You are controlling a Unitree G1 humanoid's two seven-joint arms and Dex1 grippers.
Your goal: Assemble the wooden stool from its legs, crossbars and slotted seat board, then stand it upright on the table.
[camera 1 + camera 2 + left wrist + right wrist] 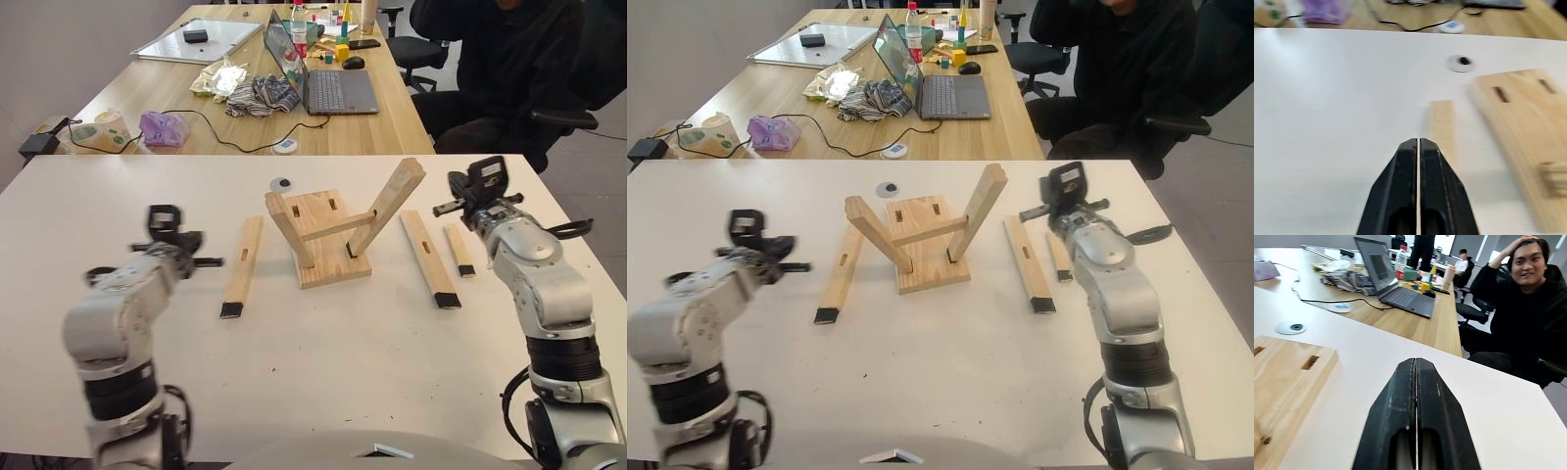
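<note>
The slotted seat board [329, 262] lies flat at the table's middle. Two legs stand slanted up from it, one on the left [290, 231] and one on the right [388, 205], joined by a crossbar [339, 226]. A loose leg [242, 265] lies left of the board, and another loose leg [429, 258] lies right of it beside a short crossbar [458, 249]. My left gripper [1418, 142] is shut and empty, just left of the left loose leg. My right gripper [1415, 361] is shut and empty too, hovering above the far end of the right loose pieces.
A round cable grommet [281, 184] sits in the white table [323, 392] behind the board. Beyond is a wooden desk [392, 132] with a laptop [328, 83] and clutter. A seated person is at the far right.
</note>
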